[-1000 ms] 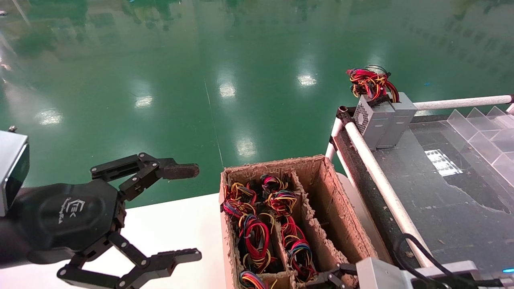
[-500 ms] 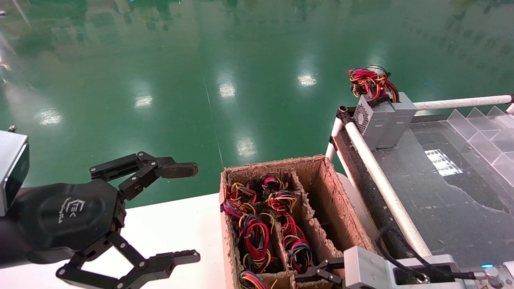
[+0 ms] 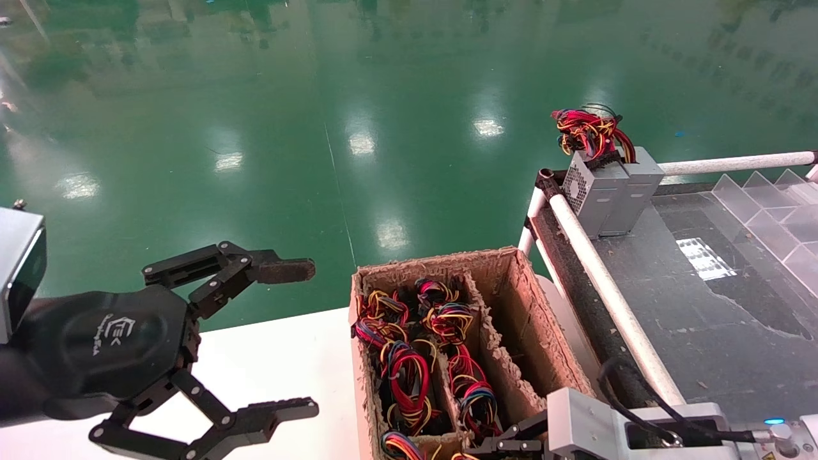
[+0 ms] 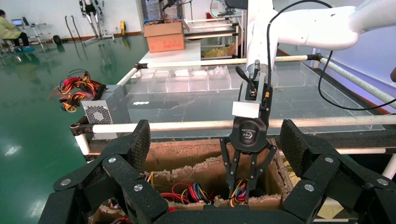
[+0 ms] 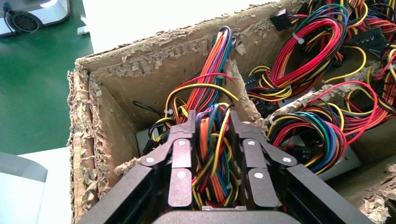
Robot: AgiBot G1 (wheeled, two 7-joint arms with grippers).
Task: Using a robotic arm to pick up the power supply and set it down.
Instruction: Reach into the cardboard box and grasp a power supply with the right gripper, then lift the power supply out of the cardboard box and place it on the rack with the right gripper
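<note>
1. The green floor (image 3: 358,96) filled the upper part of the head view, from 9 o'clock round to 1 o'clock.
2. A dark belt surface (image 3: 716,306) with white rails ran along 3 o'clock; a grey box (image 3: 610,188) with a mostly red wire bunch stood upright at its far corner, near 1 o'clock.
3. The white surface (image 3: 275,358) lay at 7 o'clock and carried the cardboard box (image 3: 511,268), which sat at 6 o'clock and was split into compartments.
4. The left tool (image 3: 281,338) hung at 8 o'clock above the white surface, its fingers spread wide apart and holding nothing.
5. The right tool (image 5: 212,161) reached down into the near end of the cardboard box at 5 o'clock, its fingers still closing around the wire bundle (image 5: 212,140).
6. The power supply (image 5: 144,140) sat low in that near compartment; only a sliver of its grey case showed under the orange, yellow and red wires.
7. More coloured wire bunches (image 3: 409,370) filled the neighbouring compartments.
</note>
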